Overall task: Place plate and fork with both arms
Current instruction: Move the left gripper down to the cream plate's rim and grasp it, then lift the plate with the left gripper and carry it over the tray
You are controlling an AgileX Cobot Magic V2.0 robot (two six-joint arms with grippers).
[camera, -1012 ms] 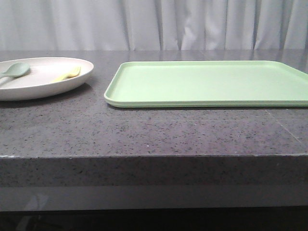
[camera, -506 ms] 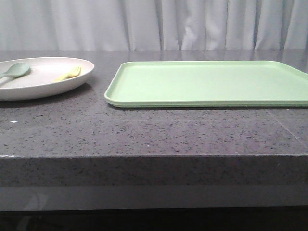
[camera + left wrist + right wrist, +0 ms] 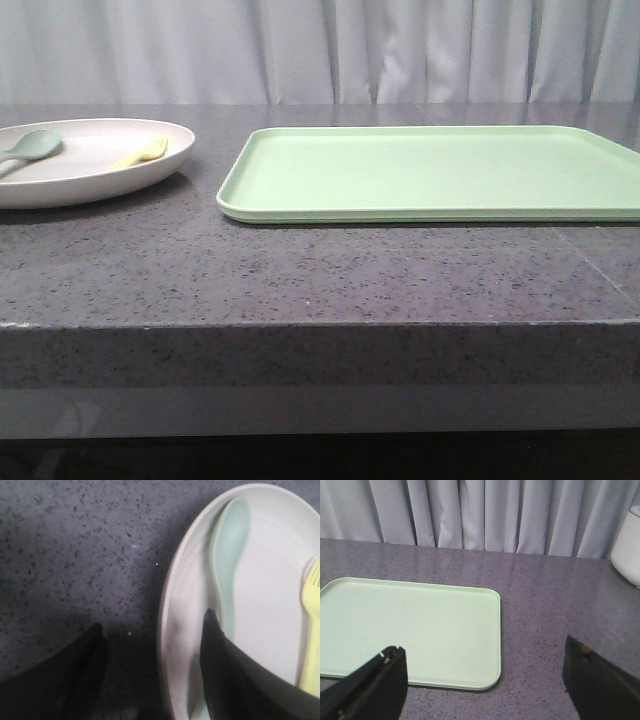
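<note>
The cream plate [image 3: 80,170] sits at the far left of the dark stone table, with the pale-yellow fork [image 3: 143,152] lying in it. In the left wrist view my left gripper [image 3: 152,621] is open and straddles the plate's rim [image 3: 175,630]. One finger is outside over the table and the other is inside the plate, over the spoon's handle. The fork [image 3: 311,630] lies further in, apart from the fingers. My right gripper [image 3: 482,647] is open and empty, above the table by a near corner of the tray. Neither gripper shows in the front view.
A grey-green spoon [image 3: 230,555] lies in the plate beside the fork, also seen in the front view [image 3: 35,145]. A flat light-green tray [image 3: 430,170] lies to the right of the plate and shows in the right wrist view [image 3: 410,625]. A white object [image 3: 627,550] stands past the tray. Curtains hang behind.
The fork on the plate looks turned very slightly. The plate and the tray have stayed in place.
</note>
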